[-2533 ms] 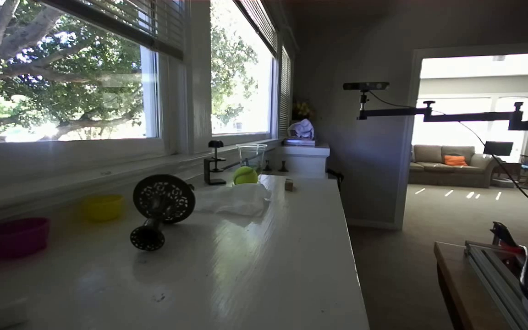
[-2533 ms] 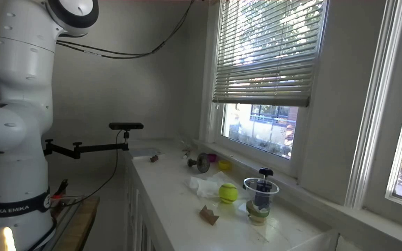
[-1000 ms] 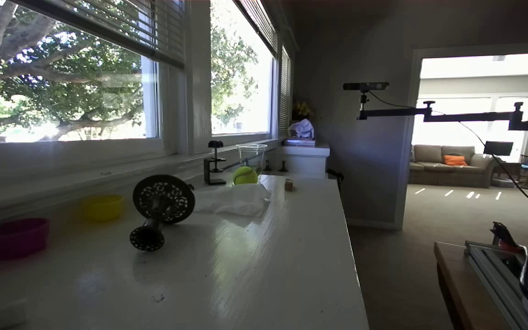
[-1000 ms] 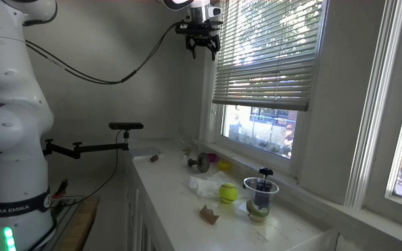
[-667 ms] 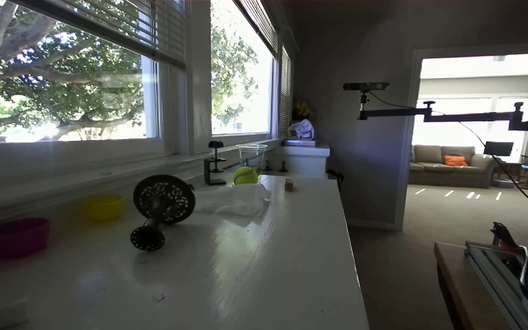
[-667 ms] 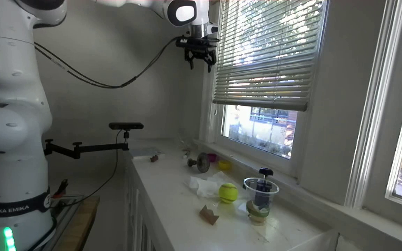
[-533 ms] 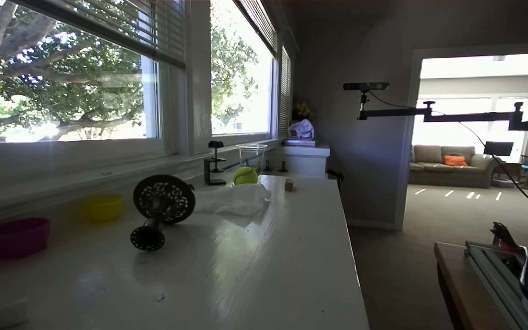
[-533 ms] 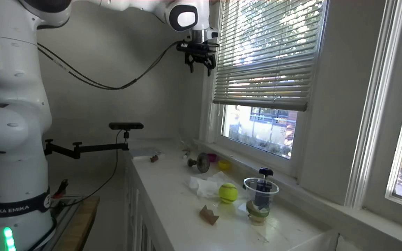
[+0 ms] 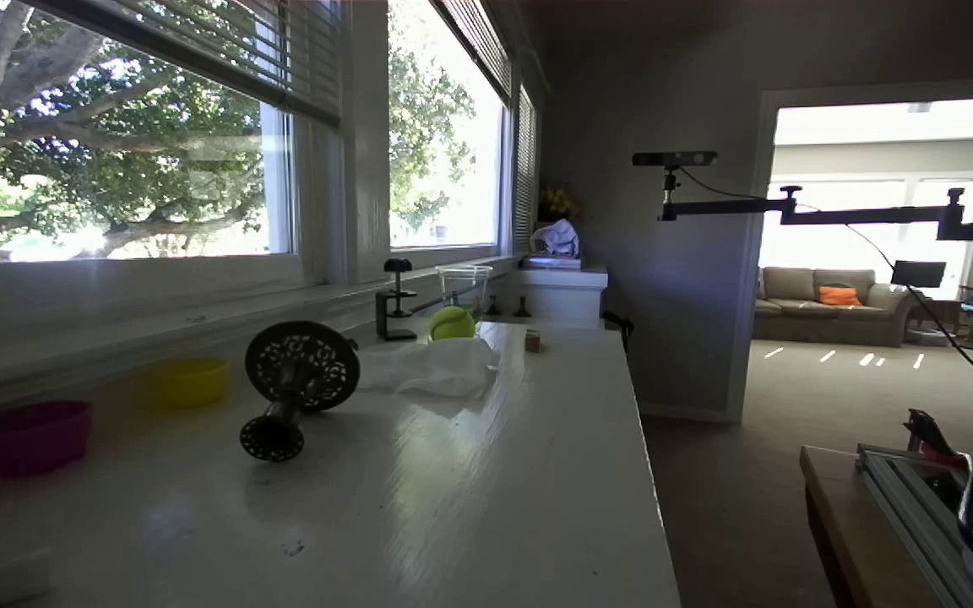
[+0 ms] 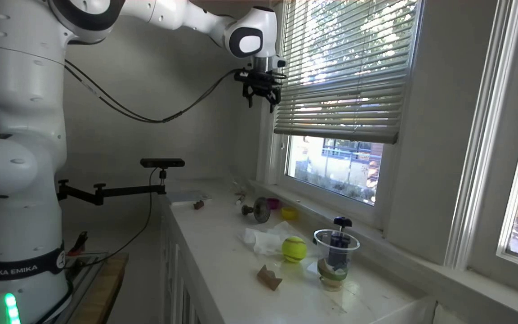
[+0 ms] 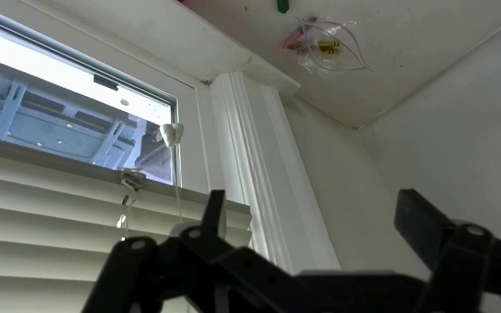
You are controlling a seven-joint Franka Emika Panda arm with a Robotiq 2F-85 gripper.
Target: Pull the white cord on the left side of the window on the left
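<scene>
Your tool hangs high at the left edge of the window, its two fingers spread well apart. Near it, the white cord hangs over the blind on that same side and ends in two tassels; the tool hides part of it in the wrist view, and you cannot tell whether they touch. A tangle of string sits beside it at the blind's bottom rail. Window trim and a corner wall bound you on one side; below your tool, free air reaches down to the sill and the desk. Along the sill you have one purple bowl, one yellow bowl, one clamp and one clear cup. Farther from the window lie one tennis ball, one crumpled white sheet and one dark stand on its side, all within the desk's front edge.
</scene>
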